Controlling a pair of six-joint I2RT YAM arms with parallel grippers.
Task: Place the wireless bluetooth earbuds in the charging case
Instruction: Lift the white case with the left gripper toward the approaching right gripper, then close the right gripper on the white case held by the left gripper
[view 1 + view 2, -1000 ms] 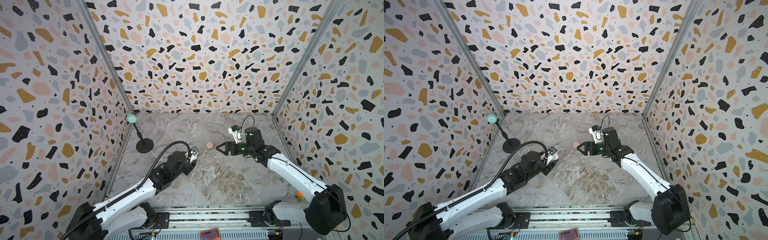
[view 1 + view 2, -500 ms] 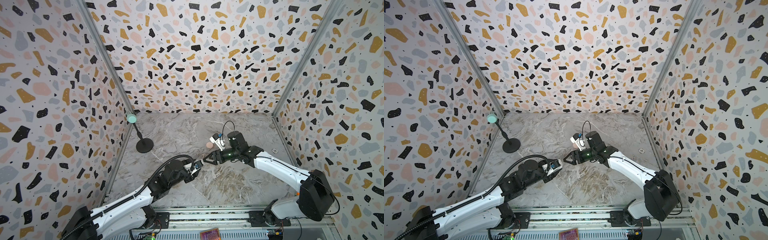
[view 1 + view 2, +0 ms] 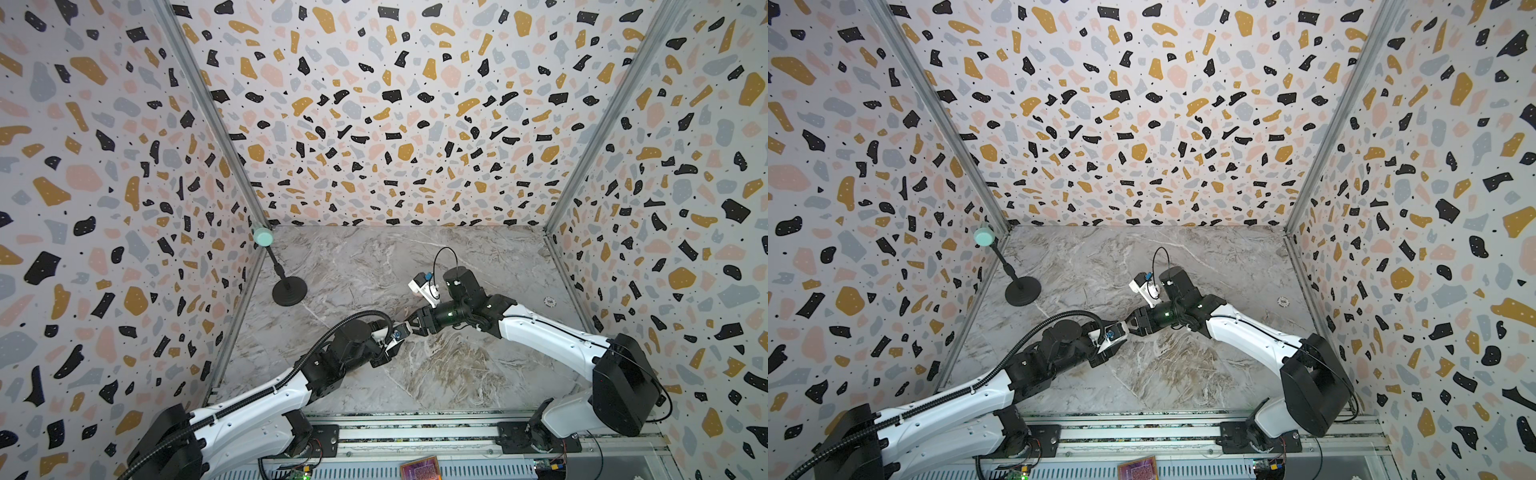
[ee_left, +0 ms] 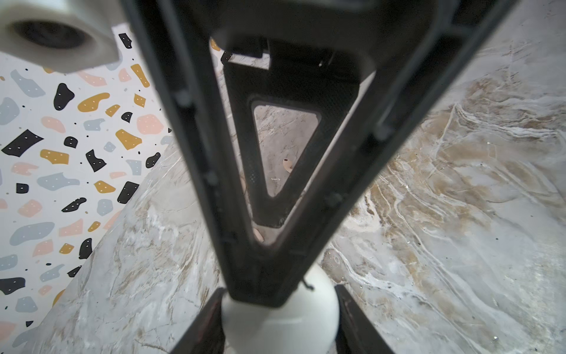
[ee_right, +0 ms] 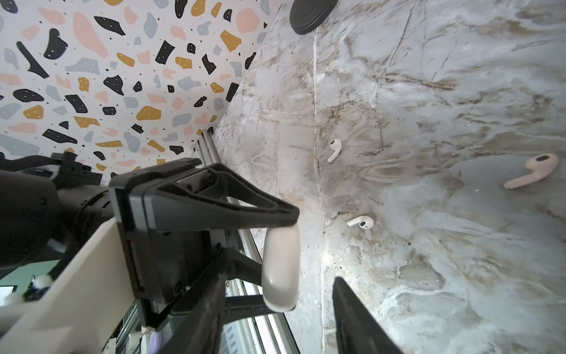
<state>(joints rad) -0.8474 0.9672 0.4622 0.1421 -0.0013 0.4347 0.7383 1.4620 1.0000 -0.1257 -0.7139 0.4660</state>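
- Setting: terrazzo-patterned walls (image 3: 395, 124) close in three sides of a grey-brown marble tabletop (image 3: 457, 382).
- Landmark: a black stand (image 3: 289, 292) with a round base and a mint-green head stands in the back corner by a side wall. Every place below is given from it.
- Holding arm: the left gripper (image 4: 278, 303) is clamped on the white round charging case (image 5: 281, 269), with a finger pressed to each of two opposite sides. The case is out toward the middle of the table from the stand.
- Approaching arm: the right gripper (image 3: 411, 324) meets the left one nose to nose, on the side of the case away from the stand.
- Its jaws are partly apart and grip nothing, and they sit to either side of the case. The one finger (image 5: 355, 312) seen plainly from the right wrist stands clear of the case; for the other I cannot tell.
- Loose on the marble: two white earbuds (image 5: 361, 221) lie roughly between the stand's base and the case, apart from each other. The second white earbud (image 5: 334, 150) is the nearer to the stand.
- Also loose: a pale pink earbud (image 5: 531, 170) lies on its side, apart from the white pair and well away from the stand.
- Stray item: a small white disc (image 3: 550, 301) lies far across the table from the stand, near the opposite side wall.
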